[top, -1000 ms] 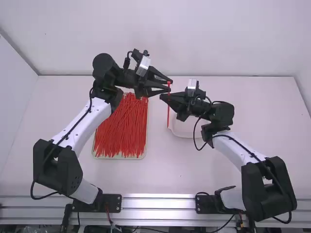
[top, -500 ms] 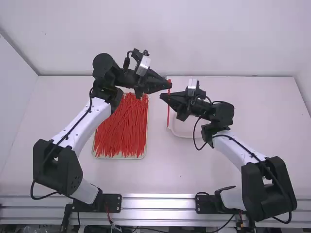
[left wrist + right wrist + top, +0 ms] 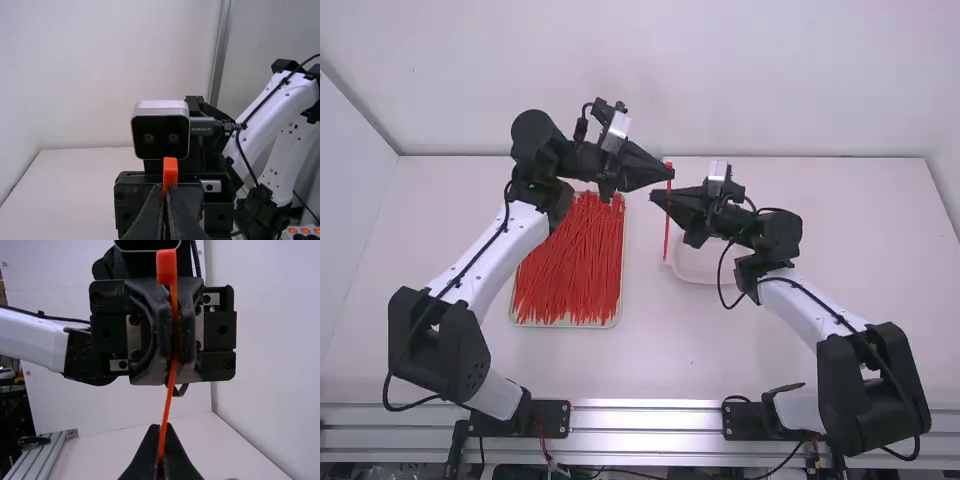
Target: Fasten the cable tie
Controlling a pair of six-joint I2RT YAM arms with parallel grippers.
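Note:
A single red cable tie (image 3: 666,235) hangs upright in the air above the middle of the table, its head (image 3: 669,163) on top. My left gripper (image 3: 666,180) is shut on the strap just under the head. My right gripper (image 3: 659,199) faces it from the other side and is shut on the strap slightly lower. In the left wrist view the head (image 3: 170,171) sticks up above my shut left gripper (image 3: 166,202). In the right wrist view the strap (image 3: 170,370) rises from my shut right gripper (image 3: 160,450) past the left gripper's fingers (image 3: 186,335) to the head (image 3: 166,265).
A beige tray (image 3: 566,321) piled with many red cable ties (image 3: 570,260) lies left of the middle, under the left arm. A pale shallow dish (image 3: 695,270) sits below the hanging tie.
The left gripper's fingers, spread on either side of the tie's head one second ago, have shut on the tie. The right gripper kept its hold and shifted slightly.

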